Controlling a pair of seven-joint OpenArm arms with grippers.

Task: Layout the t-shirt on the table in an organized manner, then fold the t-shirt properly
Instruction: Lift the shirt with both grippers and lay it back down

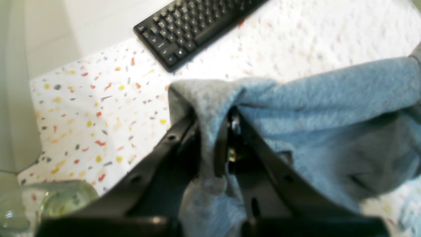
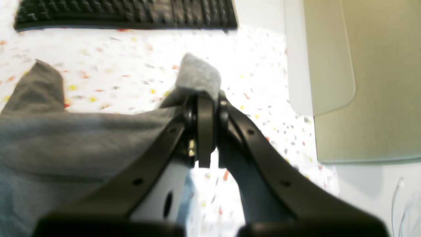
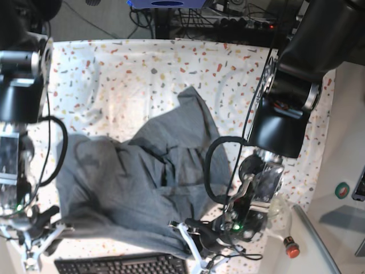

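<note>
1. While both arms grip it at its near edge, the t-shirt [image 3: 142, 182] lies rumpled across the middle of the table [image 3: 114, 68], its grey cloth bunched in loose folds, with one flap reaching up toward the far side.
2. In the base view the shirt's lower hem runs just above the keyboard [image 3: 122, 265], which sits at the table's near edge.
3. The left gripper [image 1: 210, 131] is clamped on a fold of the shirt: in the left wrist view grey cloth is pinched between its black fingers and hangs down between them, while the rest of the shirt stretches off to the right.
4. The right gripper [image 2: 204, 108] is likewise closed on the shirt: in the right wrist view a small grey corner pokes up above its tips, and the cloth spreads away to the left.
5. In the base view the left gripper sits at the lower right of the shirt and the right gripper at the lower left, well apart, with the hem between them.
6. A clear bottle with a red cap [image 3: 285, 234] lies on the table near the left arm; it also shows blurred in the corner of the left wrist view.
</note>
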